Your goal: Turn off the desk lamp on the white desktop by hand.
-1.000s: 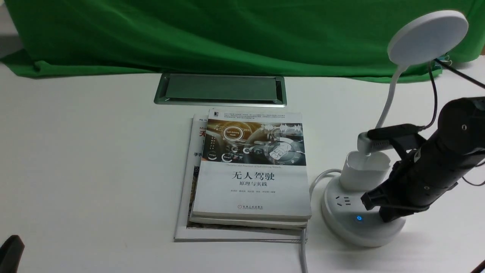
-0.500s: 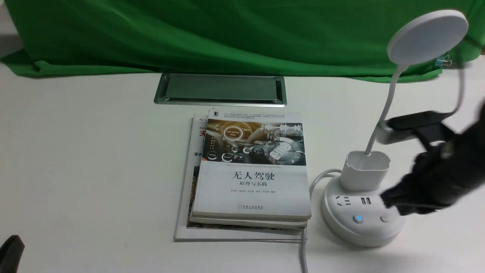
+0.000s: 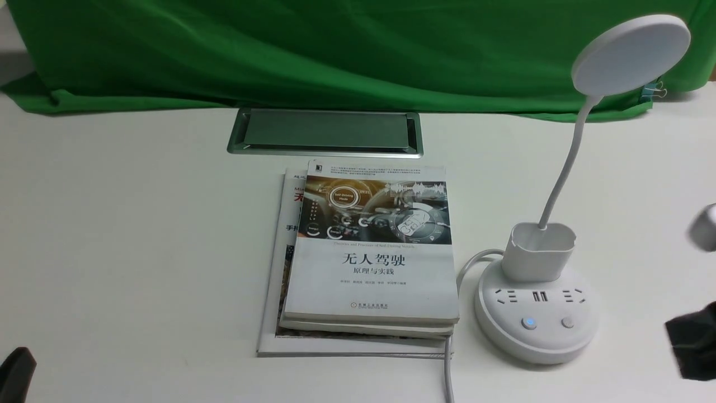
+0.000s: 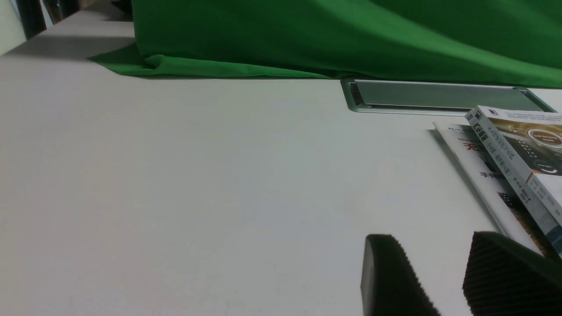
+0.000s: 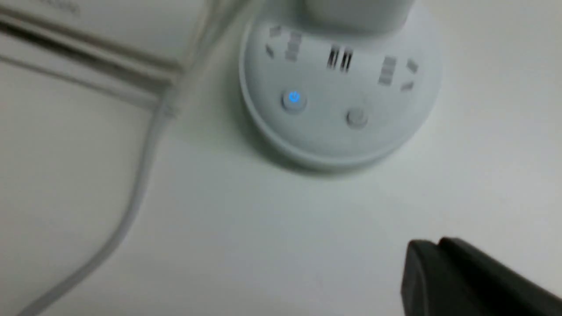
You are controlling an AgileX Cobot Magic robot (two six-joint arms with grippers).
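- Two buttons sit on the base (image 3: 503,313) of the lamp (image 3: 540,252): a blue-lit button (image 3: 528,323) and, at its 3 o'clock, a plain button (image 3: 568,322) that shows no light.
- Lamp stands on the worktop (image 3: 140,235) at 3 o'clock of the books (image 3: 372,252), just beside them. Its head (image 3: 632,55) is raised toward 1 o'clock, in front of the green cloth (image 3: 335,50).
- Right hand (image 3: 699,285) is at 3 o'clock of the base, well apart from it, blurred and cut by the frame edge. Its grey finger (image 3: 706,226) and black part (image 3: 693,344) stand wide apart with nothing between them, as far as the blur allows.
- Left hand (image 4: 432,254) hangs low over bare worktop at 8 o'clock of the books, fingers (image 4: 386,276) parted a little and holding nothing.
- Step in hand, as I judge it: nothing touches either button. The head throws no bright pool on the worktop, so the press may be done. The light face is turned to the camera and is dark, so the lamp looks off.
- Next move, if the lamp is off: only keep the right hand clear of the neck (image 3: 562,168).
- If it is on: bring one fingertip in from 3 o'clock, under the neck, straight down on the plain button. That is likely the lamp switch, since the blue one reads as socket power. Press lightly so the base does not slide.
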